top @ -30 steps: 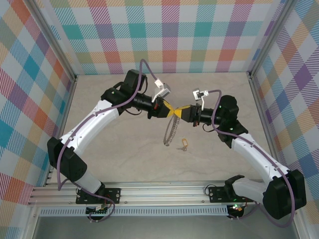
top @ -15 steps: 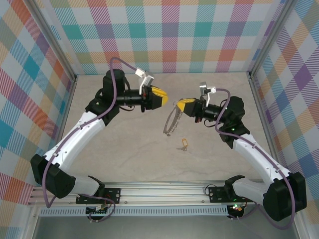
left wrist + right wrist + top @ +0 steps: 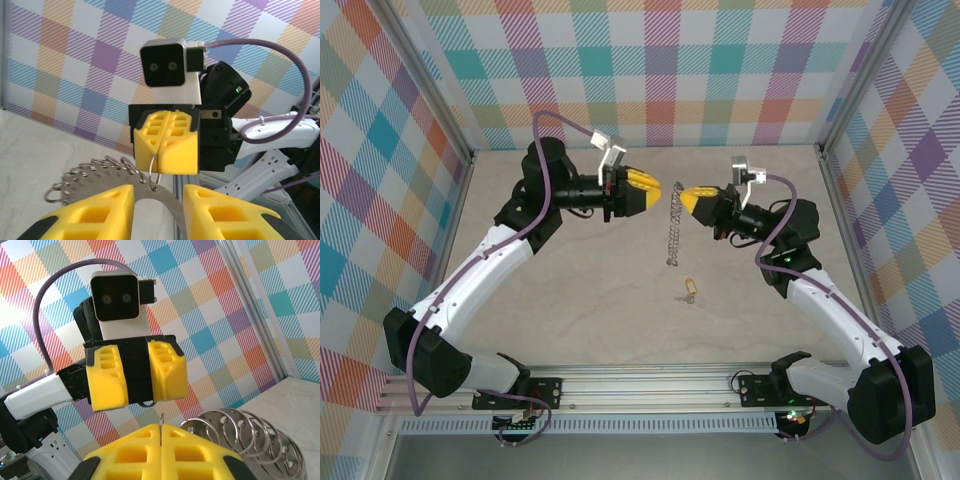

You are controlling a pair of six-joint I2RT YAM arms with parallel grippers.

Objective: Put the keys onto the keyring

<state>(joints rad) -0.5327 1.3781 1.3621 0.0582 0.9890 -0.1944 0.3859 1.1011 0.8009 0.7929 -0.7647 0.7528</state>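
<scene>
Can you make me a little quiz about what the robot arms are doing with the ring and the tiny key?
1. Fill in the gap: the fingers of the left tool stand ____ (open or shut).
2. What grips the keyring? A: the left tool. B: the right tool. C: nothing, it lies flat.
3. True or false: the key lies on the table, not yet on the keyring.

Key: 1 open. 2 B. 3 true.
</scene>
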